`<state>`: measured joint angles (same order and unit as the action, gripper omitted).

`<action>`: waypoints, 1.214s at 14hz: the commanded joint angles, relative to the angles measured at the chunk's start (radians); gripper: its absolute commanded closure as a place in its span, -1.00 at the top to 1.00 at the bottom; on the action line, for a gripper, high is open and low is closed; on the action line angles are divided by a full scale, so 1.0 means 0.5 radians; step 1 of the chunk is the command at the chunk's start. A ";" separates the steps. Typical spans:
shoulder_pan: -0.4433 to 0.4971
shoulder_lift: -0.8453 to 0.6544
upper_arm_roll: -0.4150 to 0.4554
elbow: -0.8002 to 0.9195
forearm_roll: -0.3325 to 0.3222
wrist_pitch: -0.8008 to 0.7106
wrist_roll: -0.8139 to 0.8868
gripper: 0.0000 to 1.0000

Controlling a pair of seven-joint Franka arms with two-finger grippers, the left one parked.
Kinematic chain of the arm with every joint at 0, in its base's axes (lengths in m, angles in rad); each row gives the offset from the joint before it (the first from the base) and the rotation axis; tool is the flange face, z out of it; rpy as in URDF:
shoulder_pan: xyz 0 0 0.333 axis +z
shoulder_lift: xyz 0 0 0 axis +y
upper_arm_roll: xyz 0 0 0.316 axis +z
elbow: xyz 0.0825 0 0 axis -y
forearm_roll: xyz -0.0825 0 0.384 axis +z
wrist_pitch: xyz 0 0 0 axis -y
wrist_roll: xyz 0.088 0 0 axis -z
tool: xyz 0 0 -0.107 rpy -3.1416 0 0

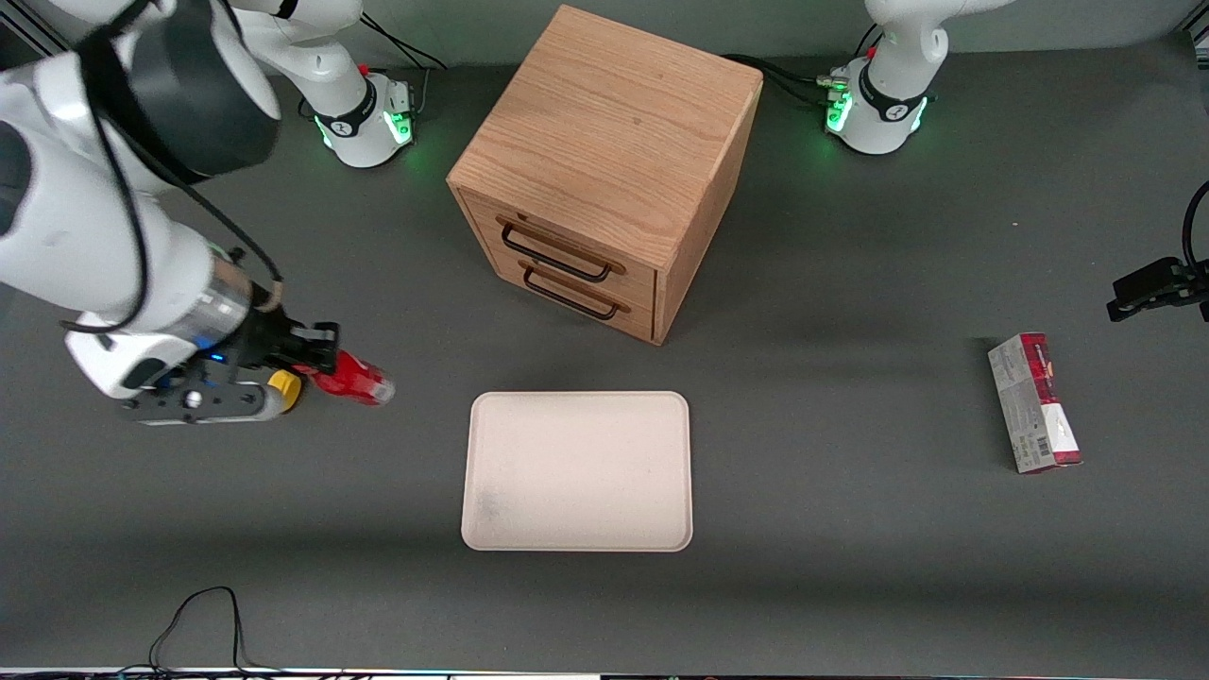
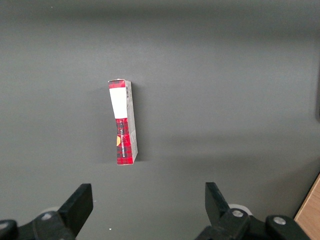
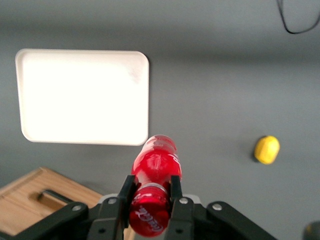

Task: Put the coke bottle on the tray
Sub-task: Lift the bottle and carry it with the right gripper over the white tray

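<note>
My right gripper is shut on the small red coke bottle and holds it above the table, toward the working arm's end. In the right wrist view the black fingers clamp the bottle's neck just under the red cap, and the bottle's body points away from the wrist. The cream tray lies flat on the table, nearer the front camera than the wooden cabinet; it also shows in the right wrist view. The bottle is beside the tray, apart from it and not over it.
A wooden two-drawer cabinet stands farther from the front camera than the tray. A yellow lemon-shaped thing lies on the table by the gripper, also seen in the right wrist view. A red-and-grey carton lies toward the parked arm's end.
</note>
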<state>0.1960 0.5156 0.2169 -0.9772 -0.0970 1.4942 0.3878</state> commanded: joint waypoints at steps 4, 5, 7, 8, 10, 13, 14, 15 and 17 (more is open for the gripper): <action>0.025 0.413 0.201 0.056 -0.242 0.462 0.304 -1.00; 0.025 0.450 0.201 -0.027 -0.245 0.594 0.313 -1.00; 0.028 0.521 0.201 -0.150 -0.251 0.864 0.384 -1.00; 0.025 0.552 0.198 -0.165 -0.263 0.914 0.381 -1.00; 0.028 0.634 0.198 -0.178 -0.321 0.996 0.387 -1.00; 0.025 0.665 0.183 -0.272 -0.340 1.168 0.381 -1.00; 0.022 0.668 0.180 -0.312 -0.340 1.226 0.381 -1.00; 0.016 0.669 0.177 -0.319 -0.340 1.242 0.375 -1.00; 0.019 0.669 0.177 -0.325 -0.413 1.245 0.384 0.99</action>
<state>0.2091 0.8669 0.3021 -1.1119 -0.2473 2.0939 0.5475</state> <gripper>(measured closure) 0.621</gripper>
